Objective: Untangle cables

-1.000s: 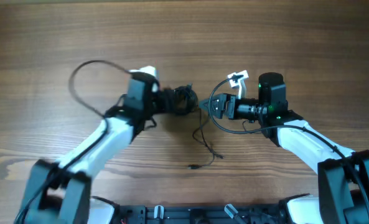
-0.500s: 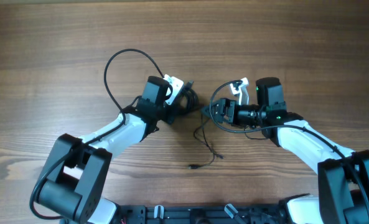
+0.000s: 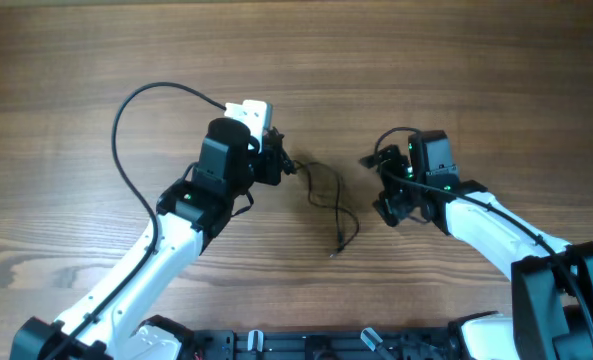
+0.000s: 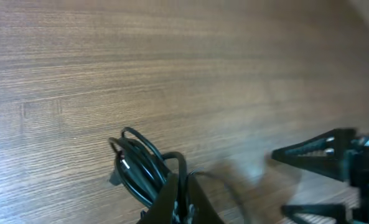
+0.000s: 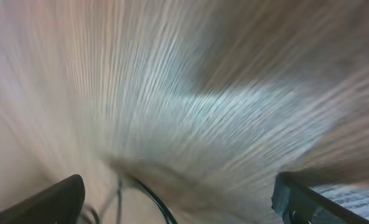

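The cables are thin black wires. A small coiled bundle (image 4: 139, 169) is pinched in my left gripper (image 4: 179, 200), which is shut on it. In the overhead view the left gripper (image 3: 279, 163) sits left of centre, and a loose strand of the cables (image 3: 328, 192) trails from it to the right and down to a plug end (image 3: 336, 250) on the wood. My right gripper (image 3: 384, 186) is open, to the right of that strand and apart from it. The right wrist view is blurred. It shows the right gripper (image 5: 181, 205) wide open with a thin black strand (image 5: 152, 198) low between its fingers.
A wooden table (image 3: 476, 60) lies under everything. The left arm's own thick black cable (image 3: 126, 125) loops out at the upper left. The right gripper's fingertips (image 4: 315, 151) show at the right edge of the left wrist view.
My left gripper has shut on the bundle and lifted it, drawing one strand out across the table. The right gripper has turned and drawn back to the right, staying open.
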Action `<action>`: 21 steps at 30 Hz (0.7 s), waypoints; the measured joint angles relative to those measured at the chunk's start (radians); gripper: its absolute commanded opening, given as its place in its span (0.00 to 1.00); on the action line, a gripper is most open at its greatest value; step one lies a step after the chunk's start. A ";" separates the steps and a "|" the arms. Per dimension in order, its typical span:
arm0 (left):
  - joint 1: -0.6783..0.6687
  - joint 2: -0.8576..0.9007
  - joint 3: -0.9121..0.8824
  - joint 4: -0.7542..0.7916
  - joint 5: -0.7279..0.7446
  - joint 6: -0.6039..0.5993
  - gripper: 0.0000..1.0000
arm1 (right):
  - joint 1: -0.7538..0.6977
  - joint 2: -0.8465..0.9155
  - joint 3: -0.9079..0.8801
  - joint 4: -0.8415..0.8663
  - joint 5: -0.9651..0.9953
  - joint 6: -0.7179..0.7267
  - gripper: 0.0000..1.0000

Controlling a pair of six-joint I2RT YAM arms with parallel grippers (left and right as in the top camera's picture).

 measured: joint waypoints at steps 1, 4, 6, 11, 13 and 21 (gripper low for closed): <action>0.000 -0.007 0.000 0.004 0.000 -0.042 0.04 | 0.000 0.000 0.002 0.001 0.033 0.092 1.00; 0.000 -0.014 0.000 0.003 0.018 -0.124 0.04 | 0.000 0.000 0.003 0.002 0.064 0.185 1.00; 0.000 -0.039 0.000 0.003 0.040 -0.189 0.04 | 0.000 0.000 0.003 0.001 0.073 0.215 1.00; 0.000 -0.167 0.000 -0.060 0.079 -0.315 0.04 | 0.000 0.000 0.004 0.001 0.087 0.236 1.00; 0.000 -0.199 0.000 -0.095 0.083 -0.336 0.04 | 0.000 0.000 0.004 0.007 0.088 0.237 1.00; 0.000 -0.202 0.000 -0.117 0.120 -0.321 0.04 | 0.000 0.000 0.004 0.059 0.130 0.252 1.00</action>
